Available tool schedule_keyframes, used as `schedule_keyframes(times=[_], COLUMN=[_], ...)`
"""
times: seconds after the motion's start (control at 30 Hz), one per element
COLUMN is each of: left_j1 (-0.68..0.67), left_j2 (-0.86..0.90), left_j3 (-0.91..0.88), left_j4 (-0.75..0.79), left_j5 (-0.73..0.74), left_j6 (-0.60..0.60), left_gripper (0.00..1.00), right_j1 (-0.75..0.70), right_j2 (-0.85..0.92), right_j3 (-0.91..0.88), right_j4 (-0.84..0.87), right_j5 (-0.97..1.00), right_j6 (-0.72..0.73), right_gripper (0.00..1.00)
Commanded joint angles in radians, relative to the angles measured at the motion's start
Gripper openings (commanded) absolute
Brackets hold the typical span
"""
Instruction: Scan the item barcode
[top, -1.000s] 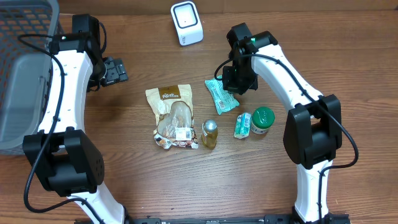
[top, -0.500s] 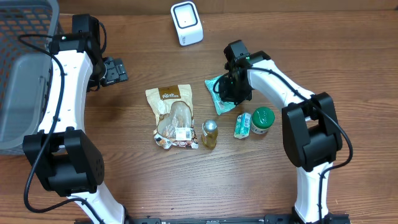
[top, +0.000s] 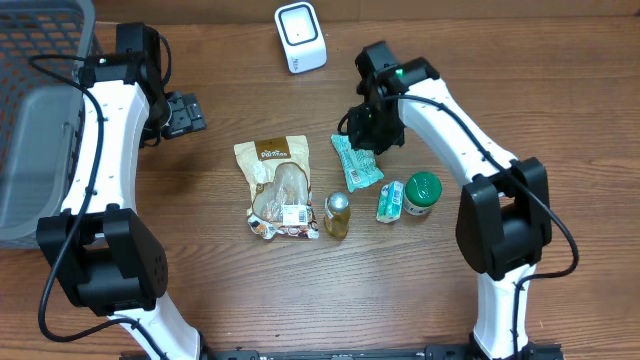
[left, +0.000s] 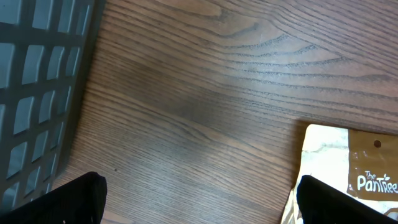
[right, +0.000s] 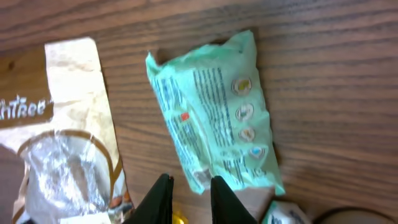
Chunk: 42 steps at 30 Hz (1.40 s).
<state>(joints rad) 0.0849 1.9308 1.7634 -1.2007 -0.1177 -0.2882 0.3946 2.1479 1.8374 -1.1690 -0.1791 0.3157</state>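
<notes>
The bottle (top: 338, 216), the carton (top: 391, 201), the green-lidded jar (top: 422, 194) and the pouch (top: 277, 188) lie on the table (top: 250, 290) where they lay a second ago. The green packet (top: 357, 162) has shifted. Half a second ago its far end was tucked under the right arm. Now it lies flat and nearly all in sight, slanting from far-left to near-right, just left of the carton. The right hand (top: 368, 130) has drawn back slightly toward the scanner (top: 300, 37) and hangs over the packet's far end. The left hand (top: 183, 113) and the scanner have not moved.

From above, neither hand's opening can be read. The right wrist view shows it. The two fingers (right: 160, 199) stand a narrow gap apart, and the packet's corner shows at the mouth of that gap. I cannot tell whether they touch it. That view also shows the packet's small print and a column of round symbols, with the pouch to its left. The left wrist view shows that hand's fingers (left: 87, 199) spread wide over bare wood and holding nothing. The basket (left: 31, 74) is on one side and the pouch's top corner on the other.

The right arm reaches in from the near edge, bent at the elbow, its wrist pointing down. The left arm stretches far along the basket, well apart from the packet. The scanner stands upright at the far edge.
</notes>
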Motion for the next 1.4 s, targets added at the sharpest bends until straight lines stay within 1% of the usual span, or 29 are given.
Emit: schedule_keyframes(times=[0.0, 0.23, 0.4, 0.47, 0.57, 0.63, 0.7, 0.8, 0.87, 0.93, 0.97, 1.03, 1.07, 1.23, 1.37], left_j1=[-0.006, -0.006, -0.006, -0.006, -0.006, -0.006, -0.006, -0.006, -0.006, -0.006, -0.006, -0.006, -0.006, -0.006, -0.006], left_j2=[-0.016, -0.016, -0.016, -0.016, -0.016, -0.016, -0.016, -0.016, -0.016, -0.016, -0.016, -0.016, -0.016, -0.016, -0.016], left_j3=[0.016, 0.016, 0.016, 0.016, 0.016, 0.016, 0.016, 0.016, 0.016, 0.016, 0.016, 0.016, 0.016, 0.016, 0.016], left_j4=[0.001, 0.001, 0.001, 0.001, 0.001, 0.001, 0.001, 0.001, 0.001, 0.001, 0.001, 0.001, 0.001, 0.001, 0.001], left_j5=[-0.013, -0.013, -0.013, -0.013, -0.013, -0.013, -0.013, -0.013, -0.013, -0.013, -0.013, -0.013, -0.013, -0.013, -0.013], left_j6=[0.004, 0.004, 0.004, 0.004, 0.004, 0.004, 0.004, 0.004, 0.004, 0.004, 0.004, 0.004, 0.004, 0.004, 0.004], left_gripper=[0.99, 0.99, 1.00, 0.99, 1.00, 1.00, 0.99, 1.00, 1.00, 1.00, 1.00, 1.00, 0.99, 1.00, 0.99], right_j1=[0.012, 0.037, 0.043, 0.043, 0.039, 0.029, 0.019, 0.003, 0.000, 0.000, 0.000, 0.001, 0.003, 0.012, 0.014], right_j2=[-0.010, -0.003, -0.003, -0.003, -0.006, -0.006, -0.007, -0.013, -0.014, -0.014, -0.013, -0.009, -0.005, 0.009, 0.017], right_j3=[-0.009, -0.161, -0.272, -0.284, -0.275, -0.253, -0.221, -0.137, -0.083, -0.056, -0.056, -0.061, -0.070, -0.148, -0.232], right_j4=[-0.003, 0.097, 0.219, 0.253, 0.288, 0.288, 0.279, 0.232, 0.185, 0.151, 0.143, 0.122, 0.117, 0.159, 0.197], right_j5=[0.005, 0.007, 0.074, 0.083, 0.121, 0.154, 0.146, 0.133, 0.133, 0.133, 0.133, 0.132, 0.124, 0.019, 0.017], right_j6=[-0.036, -0.037, -0.036, -0.035, -0.025, 0.004, 0.006, 0.002, -0.003, -0.010, -0.010, -0.009, -0.010, -0.021, -0.021], right_gripper=[0.18, 0.18, 0.18, 0.12, 0.12, 0.12, 0.10, 0.11, 0.14, 0.19, 0.20, 0.18, 0.15, 0.06, 0.04])
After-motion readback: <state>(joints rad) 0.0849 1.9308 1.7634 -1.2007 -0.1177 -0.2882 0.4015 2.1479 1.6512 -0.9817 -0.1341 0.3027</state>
